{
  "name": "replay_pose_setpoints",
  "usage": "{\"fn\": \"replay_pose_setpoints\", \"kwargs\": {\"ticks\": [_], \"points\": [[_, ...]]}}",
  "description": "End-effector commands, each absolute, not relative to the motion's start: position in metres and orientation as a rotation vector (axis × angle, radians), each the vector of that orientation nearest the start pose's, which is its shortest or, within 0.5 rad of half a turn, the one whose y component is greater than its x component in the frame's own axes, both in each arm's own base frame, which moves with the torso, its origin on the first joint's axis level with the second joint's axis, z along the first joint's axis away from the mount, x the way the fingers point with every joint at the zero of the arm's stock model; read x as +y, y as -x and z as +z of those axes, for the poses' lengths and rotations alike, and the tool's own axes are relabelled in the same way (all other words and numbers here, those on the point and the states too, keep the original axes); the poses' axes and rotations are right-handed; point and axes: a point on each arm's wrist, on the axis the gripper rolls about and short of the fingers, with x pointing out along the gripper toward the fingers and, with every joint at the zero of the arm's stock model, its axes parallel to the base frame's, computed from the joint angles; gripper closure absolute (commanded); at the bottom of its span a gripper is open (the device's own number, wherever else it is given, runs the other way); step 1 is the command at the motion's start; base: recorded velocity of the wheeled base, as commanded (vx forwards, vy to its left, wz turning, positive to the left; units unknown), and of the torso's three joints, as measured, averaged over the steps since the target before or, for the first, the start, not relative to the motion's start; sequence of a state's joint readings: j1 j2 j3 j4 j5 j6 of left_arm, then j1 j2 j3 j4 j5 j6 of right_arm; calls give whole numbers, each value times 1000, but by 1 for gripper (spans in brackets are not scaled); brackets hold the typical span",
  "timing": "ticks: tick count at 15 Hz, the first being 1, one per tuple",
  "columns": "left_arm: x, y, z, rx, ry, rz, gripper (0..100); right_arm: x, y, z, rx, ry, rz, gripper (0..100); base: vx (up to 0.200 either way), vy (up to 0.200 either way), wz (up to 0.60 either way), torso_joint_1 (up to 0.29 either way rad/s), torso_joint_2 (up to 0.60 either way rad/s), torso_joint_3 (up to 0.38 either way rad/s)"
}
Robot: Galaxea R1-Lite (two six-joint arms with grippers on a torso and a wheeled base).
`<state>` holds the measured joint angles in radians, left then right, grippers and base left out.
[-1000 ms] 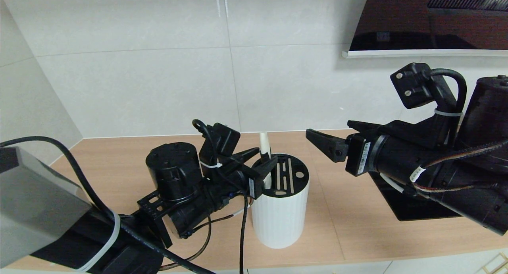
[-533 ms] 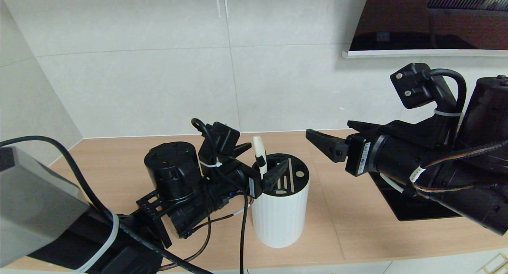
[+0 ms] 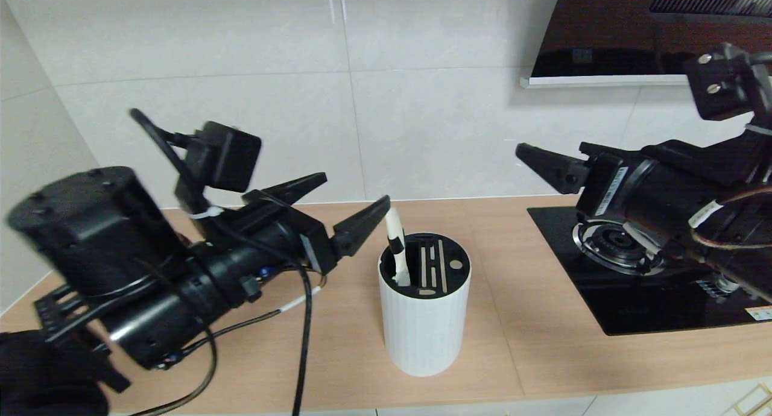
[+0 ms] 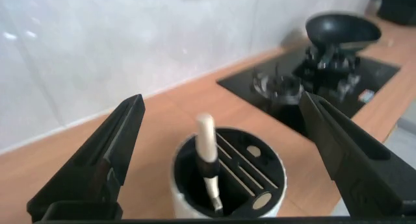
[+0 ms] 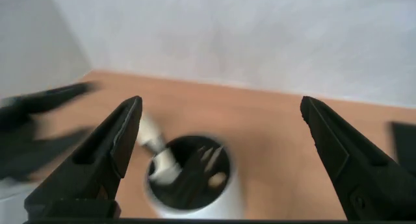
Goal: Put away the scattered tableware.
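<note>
A white ribbed cylindrical holder [image 3: 425,325] with a black slotted top stands on the light wooden countertop [image 3: 531,349], left of the black glass hob [image 3: 639,310]. A white-handled utensil with a black band [image 3: 395,235] stands tilted in the holder's left opening. The left gripper [image 3: 354,189] hangs left of the holder, its fingers spread wide and empty. The right gripper [image 5: 221,102] is raised on the hob side, likewise wide open and holding nothing. The left wrist view places the handle between that gripper's fingers, touching neither, and shows a black pan [image 4: 342,29] on a farther burner. The head view shows the burner [image 3: 609,242] nearest the holder and a dark range hood [image 3: 651,30] on the white tiled wall [image 3: 241,102].
</note>
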<state>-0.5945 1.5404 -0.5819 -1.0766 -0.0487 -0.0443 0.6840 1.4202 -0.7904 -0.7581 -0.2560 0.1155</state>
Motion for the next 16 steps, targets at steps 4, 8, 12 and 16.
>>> {"fn": "replay_pose_setpoints", "kwargs": {"ticks": [4, 8, 12, 16], "points": [[-61, -117, 244, -153, 134, -529, 0, 46, -113, 254, -223, -125, 188, 0, 0, 0, 0, 0, 0, 0], [-21, -49, 222, -139, 138, -442, 0, 8, -34, 237, -316, -143, 163, 0, 0, 0, 0, 0, 0, 0], [2, 13, 187, -124, 132, -353, 0, -15, 30, 191, -294, -109, 101, 0, 0, 0, 0, 0, 0, 0], [4, 40, 168, -171, 118, -267, 0, -13, 42, 167, -290, -81, -44, 0, 0, 0, 0, 0, 0, 0]]}}
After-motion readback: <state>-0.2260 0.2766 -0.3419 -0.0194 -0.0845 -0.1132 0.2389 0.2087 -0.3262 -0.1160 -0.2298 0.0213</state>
